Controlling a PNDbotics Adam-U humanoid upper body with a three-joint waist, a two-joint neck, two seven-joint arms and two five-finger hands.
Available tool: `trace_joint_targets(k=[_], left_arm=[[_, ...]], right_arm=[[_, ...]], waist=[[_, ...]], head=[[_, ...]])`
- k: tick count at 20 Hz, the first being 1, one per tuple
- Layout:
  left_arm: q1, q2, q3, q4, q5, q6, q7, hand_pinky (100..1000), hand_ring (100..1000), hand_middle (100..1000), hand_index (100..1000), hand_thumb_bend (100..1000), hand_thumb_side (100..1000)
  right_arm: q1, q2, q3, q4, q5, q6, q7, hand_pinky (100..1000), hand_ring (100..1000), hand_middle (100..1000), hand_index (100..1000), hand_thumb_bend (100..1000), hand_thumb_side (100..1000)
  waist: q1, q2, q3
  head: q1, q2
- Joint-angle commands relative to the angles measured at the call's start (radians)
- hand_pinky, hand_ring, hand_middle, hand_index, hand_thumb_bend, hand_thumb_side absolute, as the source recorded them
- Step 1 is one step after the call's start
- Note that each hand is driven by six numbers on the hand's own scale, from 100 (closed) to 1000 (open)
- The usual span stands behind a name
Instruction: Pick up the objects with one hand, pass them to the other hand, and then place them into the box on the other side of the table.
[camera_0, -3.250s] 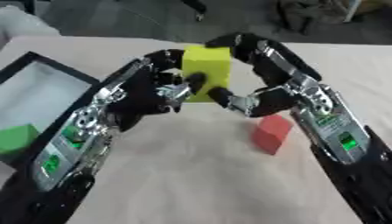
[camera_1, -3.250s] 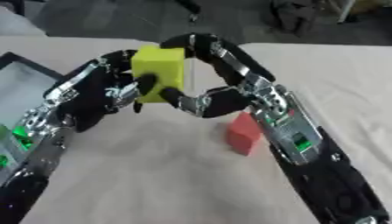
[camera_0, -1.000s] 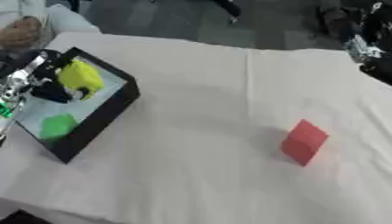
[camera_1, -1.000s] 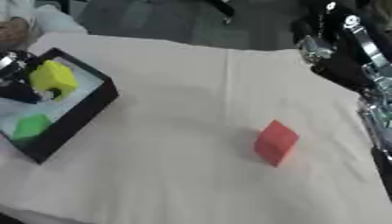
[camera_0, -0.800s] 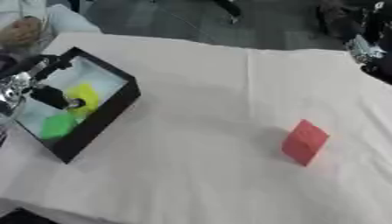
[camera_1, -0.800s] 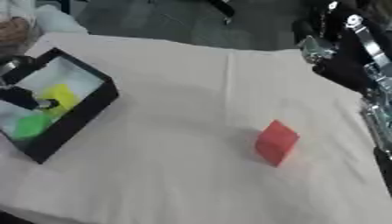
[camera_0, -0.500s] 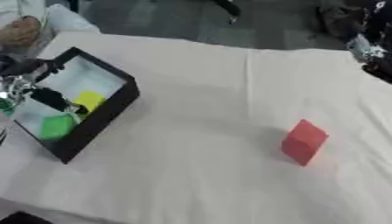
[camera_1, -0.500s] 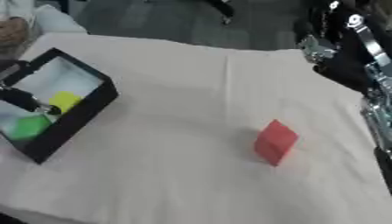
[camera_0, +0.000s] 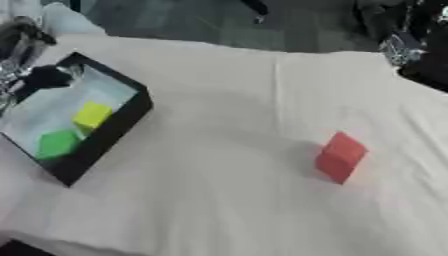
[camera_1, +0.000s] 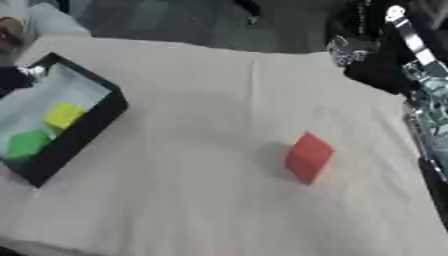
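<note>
Item one: a black-walled box (camera_0: 103, 139) with a pale floor, set askew at about 9 o'clock on the table (camera_0: 219, 200), which we see covered in a cream cloth.

Item two: a yellow cube (camera_0: 91, 115) lying inside the box, toward its right-hand wall.

Item three: a green cube (camera_0: 58, 143) also inside the box, just beside the yellow one at its 7 o'clock; whether the two touch we cannot tell.

Item four: a red block (camera_0: 339, 156) standing alone on the cloth at about 3 o'clock from the table's middle, well apart from the box, sitting flat on one face.

Item five: the left hand (camera_0: 26, 60), black and silver, at about 10 o'clock over the box's far corner; we cannot tell whether its fingers are spread or curled, and we see nothing in it.

Item six: the right hand (camera_1: 363, 47), dark with silver parts, at about 2 o'clock above the table's far right part; how its fingers stand we cannot tell.

We find no brand, label or legible writing on any item.
</note>
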Motion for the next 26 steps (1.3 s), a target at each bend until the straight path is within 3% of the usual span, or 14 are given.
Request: trace_joint_targets(k=[1,4,8,13,18,22,26], left_arm=[[0.006,-0.022,-0.002,-0.086,0.228,-0.123,0.133,757,928,885,824,100,697],[0.03,-0.067,-0.017,-0.13,0.4,-0.22,0.147,769,965,934,871,100,770],[0.054,-0.116,-0.032,-0.175,0.556,-0.286,0.108,769,963,927,859,100,763],[0.071,-0.143,-0.048,-0.202,0.626,-0.299,0.058,759,950,907,837,107,753],[0.08,-0.15,-0.059,-0.215,0.637,-0.293,0.025,760,948,892,825,113,744],[0.084,-0.149,-0.061,-0.216,0.639,-0.29,0.019,759,948,890,822,112,745],[0.088,-0.146,-0.061,-0.213,0.647,-0.287,0.02,759,947,884,819,113,749]], right_arm=[[-0.044,-0.048,0.014,0.002,0.084,0.06,0.027,833,794,620,854,100,359],[-0.084,-0.075,0.031,0.017,0.17,0.104,0.106,842,813,659,857,100,361],[-0.127,-0.104,0.051,0.035,0.26,0.123,0.262,864,853,735,874,100,395],[-0.185,-0.128,0.072,0.089,0.346,0.05,0.559,882,882,799,886,100,433],[-0.23,-0.134,0.093,0.17,0.368,-0.011,0.756,891,898,828,888,100,456],[-0.249,-0.154,0.138,0.266,0.38,-0.053,0.798,898,910,846,890,133,412],[-0.266,-0.187,0.174,0.352,0.377,-0.105,0.8,907,917,866,912,226,291]], waist=[[-0.013,-0.02,0.001],[-0.018,-0.022,-0.002],[-0.021,-0.023,-0.004],[-0.021,-0.025,-0.005],[-0.02,-0.026,-0.005],[-0.022,-0.027,-0.003],[-0.025,-0.029,-0.005]], head=[[-0.028,0.002],[-0.042,0.0],[-0.047,-0.001],[-0.049,-0.003],[-0.053,-0.004],[-0.053,0.002],[-0.052,0.006]])
